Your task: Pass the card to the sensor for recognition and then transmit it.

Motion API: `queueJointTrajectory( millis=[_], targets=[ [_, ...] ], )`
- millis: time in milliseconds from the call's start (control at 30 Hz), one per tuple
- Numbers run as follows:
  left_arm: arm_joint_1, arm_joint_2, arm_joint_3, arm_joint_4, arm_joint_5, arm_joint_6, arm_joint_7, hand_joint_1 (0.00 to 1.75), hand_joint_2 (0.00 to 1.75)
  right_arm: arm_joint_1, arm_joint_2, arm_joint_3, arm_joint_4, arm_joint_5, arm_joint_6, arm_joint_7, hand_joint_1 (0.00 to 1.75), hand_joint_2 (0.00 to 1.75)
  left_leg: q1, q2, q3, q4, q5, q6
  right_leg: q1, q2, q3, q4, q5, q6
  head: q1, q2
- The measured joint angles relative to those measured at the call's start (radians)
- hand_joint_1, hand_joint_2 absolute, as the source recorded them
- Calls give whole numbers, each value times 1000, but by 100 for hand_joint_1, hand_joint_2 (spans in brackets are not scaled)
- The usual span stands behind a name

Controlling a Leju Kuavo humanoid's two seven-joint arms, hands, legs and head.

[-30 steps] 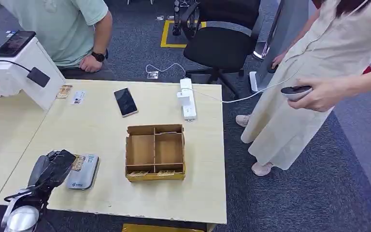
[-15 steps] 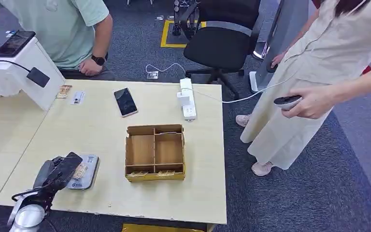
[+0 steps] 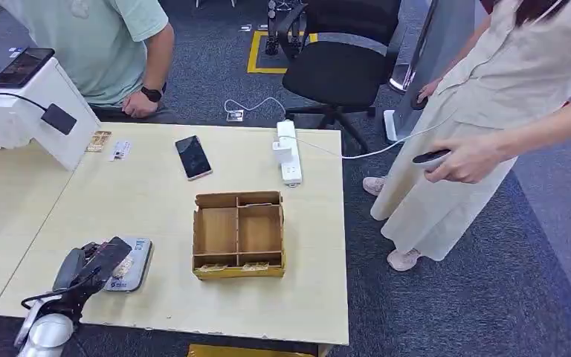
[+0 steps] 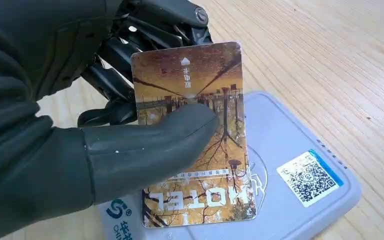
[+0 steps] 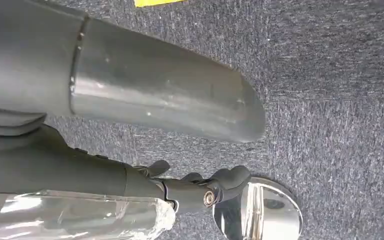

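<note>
Over the grey sensor (image 4: 300, 200) near the bench (image 3: 156, 201) front edge, my left hand (image 4: 80, 125) pinches the card (image 4: 195, 135), long axis slanted across the sensor's length. I see cards in the front slots of the divided box (image 3: 239, 234). My right hand (image 5: 130, 100) hangs over carpet; it is open and empty.

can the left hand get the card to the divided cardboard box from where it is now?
Probably yes. The left hand holds the card over the grey sensor, and bare table lies between it and the cardboard box.
</note>
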Motion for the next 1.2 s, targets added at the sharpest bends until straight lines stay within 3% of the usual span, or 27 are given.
queueJointTrajectory(
  millis=[333,733,900,1100,1200],
  targets=[
    [-25,-8,-28,42,-79,5,18,175,175,-4,-1,2,0,-12,-3,0,0,0,0,-1,1,0,0,0,0,-2,2,0,0,0,0,0],
    [-43,-19,-45,55,-53,4,8,175,175,-15,-5,5,-2,-25,-2,2,0,0,0,-2,4,0,0,0,0,-2,5,0,0,0,0,0],
    [-1,-8,-45,-16,22,-12,-39,175,175,-4,-8,5,-4,-45,-2,1,0,0,0,-1,4,0,0,0,0,-2,4,0,-1,-1,0,0],
    [25,1,-45,-65,35,-15,-39,175,175,2,-9,5,-8,-47,-2,1,0,0,0,-1,4,0,-1,-1,0,-2,4,0,-1,-1,0,0],
    [37,3,-43,-94,63,-8,-67,175,175,3,-9,5,-11,-58,0,1,0,0,0,-1,3,0,-1,-1,0,-2,4,0,-1,-1,0,0]
  ],
)
